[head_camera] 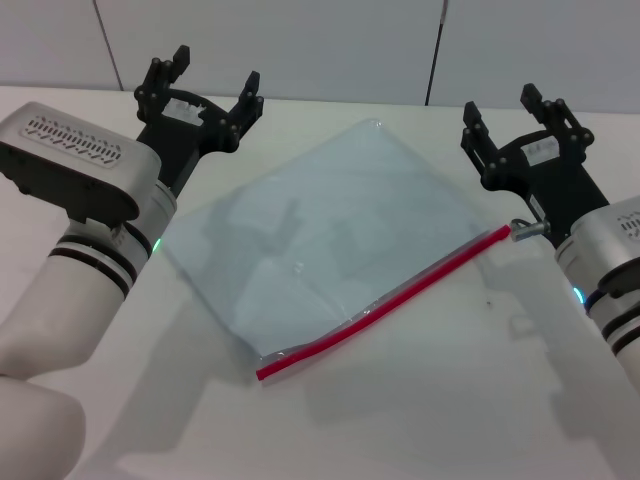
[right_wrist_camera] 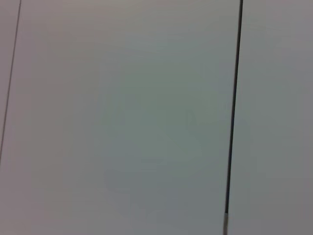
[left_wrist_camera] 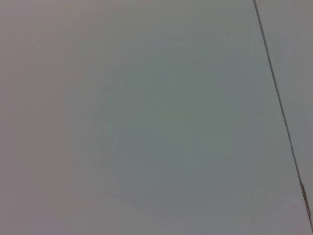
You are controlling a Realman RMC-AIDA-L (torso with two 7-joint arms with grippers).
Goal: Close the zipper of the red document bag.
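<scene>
Red zipper (head_camera: 385, 303) ran near-left to far-right along the red document bag (head_camera: 320, 240)'s near edge, its far end just beside the spread right gripper (head_camera: 518, 118); left gripper (head_camera: 205, 85), also spread, sat farther.

A white table (head_camera: 420, 400) fills most of the head view, smooth and matte, running out of frame at 3, 6 and 9 o'clock. Its far edge crosses near 12 o'clock, where it meets a pale grey wall (head_camera: 300, 45). The wall is made of flat panels split by thin dark vertical seams, one toward 11 o'clock and a darker one toward 1 o'clock (head_camera: 436, 50). Light is soft and even, leaving faint grey shadows on the tabletop around 6 o'clock. Both wrist views show only plain grey wall panel (left_wrist_camera: 146, 117) with a narrow dark seam (right_wrist_camera: 234, 107).
</scene>
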